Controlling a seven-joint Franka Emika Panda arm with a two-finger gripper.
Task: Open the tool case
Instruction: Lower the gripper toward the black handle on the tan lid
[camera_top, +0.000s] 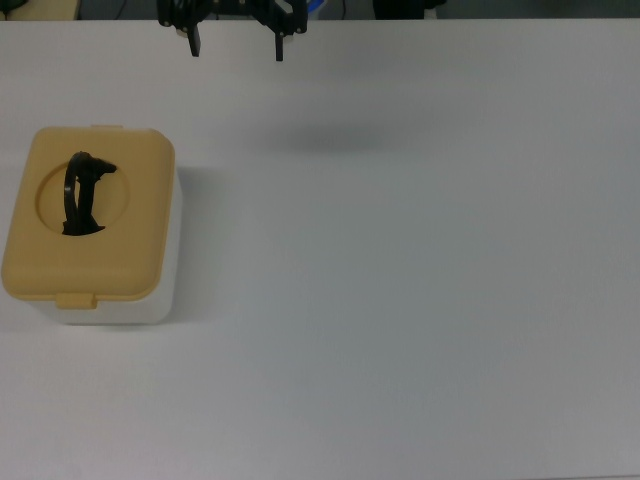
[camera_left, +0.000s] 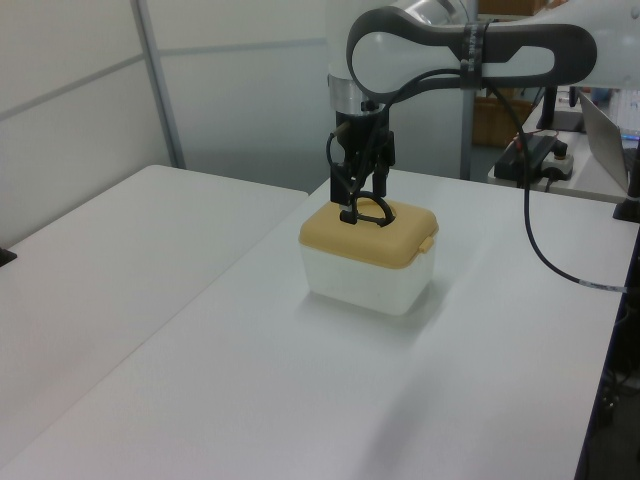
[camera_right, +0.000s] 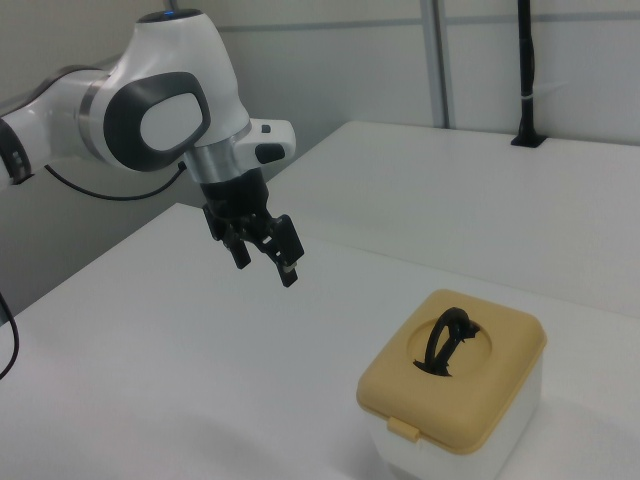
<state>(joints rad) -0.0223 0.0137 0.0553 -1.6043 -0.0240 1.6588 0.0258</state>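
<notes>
Arm: white and grey Panda, reaching in from the right view's left, wrist bent downward, tool (camera_right: 265, 258) pointing down and slightly toward the right view's right. Suspended in the air above the desk (camera_top: 420, 300), touching nothing. In the top view, seen only at the upper edge, around 12 o'clock, fingertips (camera_top: 195, 45) hanging just inside the frame.

Tool: released, two black fingers spread with a clear gap between them, nothing held.

Tool case (camera_top: 90, 225): white tub under a tan-yellow lid (camera_right: 455, 385), lid shut. Set at 9 o'clock in the top view, close to the top view's left edge, well apart from the tool. In the left view the tool overlaps the case, yet the other two views show it apart.

Orientation: long axis running 12 to 6 o'clock in the top view. Latch tab (camera_top: 76, 299) on the 6 o'clock short side; a second small tab just visible at the 12 o'clock side. Black handle (camera_top: 83, 192) standing up out of the round recess, its arc running roughly along the long axis.

Open room: bare white desk from 1 through 6 o'clock in the top view, broad and free. Second white desk (camera_left: 120, 250) alongside in the left view, separated by a narrow seam. Black cable (camera_left: 545, 250) hanging from the arm at 3 o'clock in the left view.
</notes>
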